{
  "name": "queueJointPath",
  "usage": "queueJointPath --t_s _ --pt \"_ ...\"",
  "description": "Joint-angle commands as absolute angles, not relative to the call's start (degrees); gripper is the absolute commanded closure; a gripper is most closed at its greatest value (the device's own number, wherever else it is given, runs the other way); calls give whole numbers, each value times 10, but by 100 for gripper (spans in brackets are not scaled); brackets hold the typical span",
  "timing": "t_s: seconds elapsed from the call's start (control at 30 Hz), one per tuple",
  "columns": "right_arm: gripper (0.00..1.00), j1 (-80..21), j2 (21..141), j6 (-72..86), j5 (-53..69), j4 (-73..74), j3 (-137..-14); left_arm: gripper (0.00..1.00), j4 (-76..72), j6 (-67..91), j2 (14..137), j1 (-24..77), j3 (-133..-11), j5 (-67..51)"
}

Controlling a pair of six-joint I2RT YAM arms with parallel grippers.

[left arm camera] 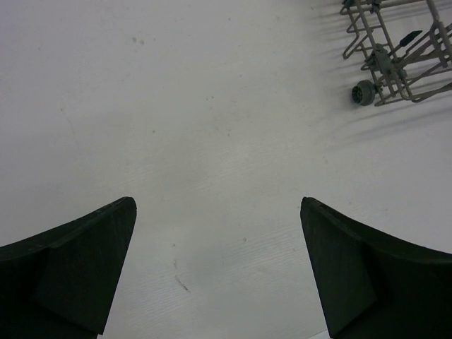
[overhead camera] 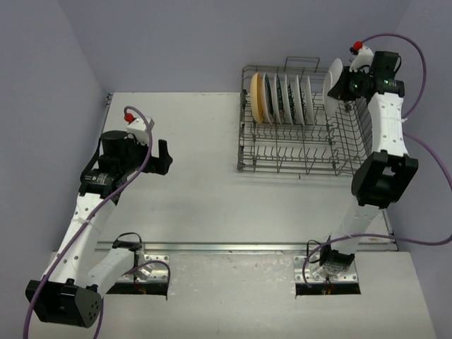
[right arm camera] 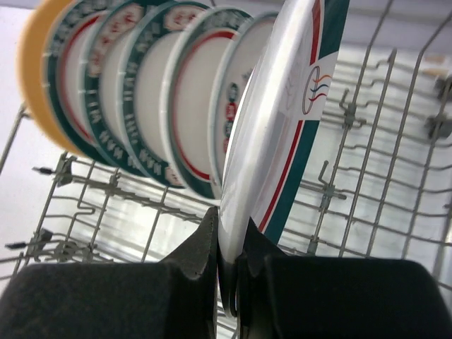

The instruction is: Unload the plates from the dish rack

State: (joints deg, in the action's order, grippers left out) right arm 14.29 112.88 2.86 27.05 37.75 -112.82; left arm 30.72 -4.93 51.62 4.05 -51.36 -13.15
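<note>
Top view: the dish rack (overhead camera: 304,138) sits at the far right of the table (overhead camera: 191,205). A row of plates stands on edge in its far left section, the tan-yellow plate (overhead camera: 257,97) outermost on the left and the banded plates (overhead camera: 287,99) packed just beside it. The right gripper (overhead camera: 340,87) is above the rack's right half, with one held plate (overhead camera: 332,76) raised on edge, apart from the row. The left gripper (overhead camera: 164,157) hangs over bare table, well apart from the rack. Left wrist view: both dark fingers (left arm camera: 85,268) are spread wide with nothing between them, only table surface below. A rack corner with a small wheel (left arm camera: 363,94) shows at top right. Right wrist view: the jaws are pinched tight on the lower rim of the held plate, which is white with a teal band, a red line and a small emblem. The row stands close behind it on the left, leaning, with the tan-yellow one farthest. Rack wires and upright tines crowd below and to the right.
</note>
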Motion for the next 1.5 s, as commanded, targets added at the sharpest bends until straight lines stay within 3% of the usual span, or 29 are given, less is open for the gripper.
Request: queueJointPath --t_s 0.0,0.17,0.4,0.6,0.77,1.03,1.27,1.4,1.47 --pt "100 84 982 -95 275 313 -1107 0 299 -34 504 40 -581 -185" --pt "100 -59 844 -264 185 238 -962 0 336 -7 541 35 -666 -197" --pt "100 -287 696 -544 23 13 -699 0 385 47 574 8 -785 -319" --pt "100 -407 660 -754 -28 -128 -560 1 416 66 605 1 -872 -437" --pt "100 -462 656 -876 -38 -248 -473 6 425 59 617 1 -847 -518" --pt "100 -544 690 -978 -52 -397 -405 24 499 -16 667 1 -808 -524" --pt "100 -561 708 -1007 -30 -437 -374 48 509 -33 676 1 -791 -528" --pt "99 -561 717 -1015 -31 -448 -359 79 506 -38 673 1 -774 -533" --pt "88 -561 718 -1013 -34 -446 -355 99 488 -22 668 1 -752 -533"
